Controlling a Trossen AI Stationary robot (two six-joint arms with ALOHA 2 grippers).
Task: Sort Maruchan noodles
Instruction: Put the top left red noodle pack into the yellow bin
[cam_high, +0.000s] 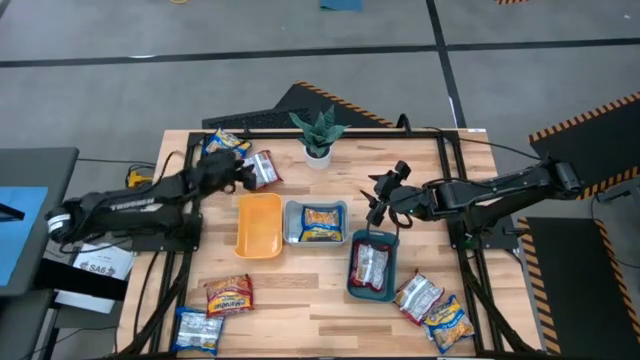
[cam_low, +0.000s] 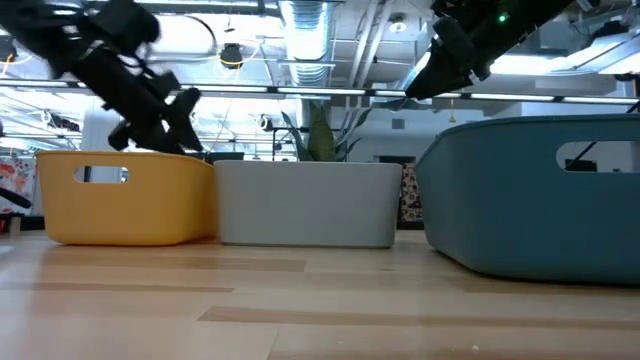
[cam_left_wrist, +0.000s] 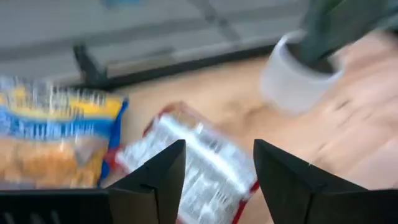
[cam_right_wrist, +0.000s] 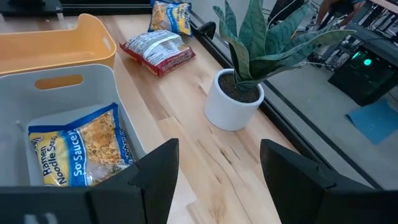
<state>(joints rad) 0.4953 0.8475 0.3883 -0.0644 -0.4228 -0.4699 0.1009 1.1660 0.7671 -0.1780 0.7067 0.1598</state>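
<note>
- Left gripper (cam_high: 243, 172) is hovering, fingers (cam_left_wrist: 155, 180) wide, over a shiny silver-and-red packet (cam_high: 264, 168) near the counter's (cam_high: 300, 290) far edge.
- Right gripper (cam_high: 383, 198) is hanging, fingers wide, above the teal tray (cam_high: 352, 280).

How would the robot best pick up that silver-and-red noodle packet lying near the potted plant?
From straight above, pinching across its narrow width near the middle. The silver-and-red packet lies flat on the table, and the left hand is open right beside it.
</note>
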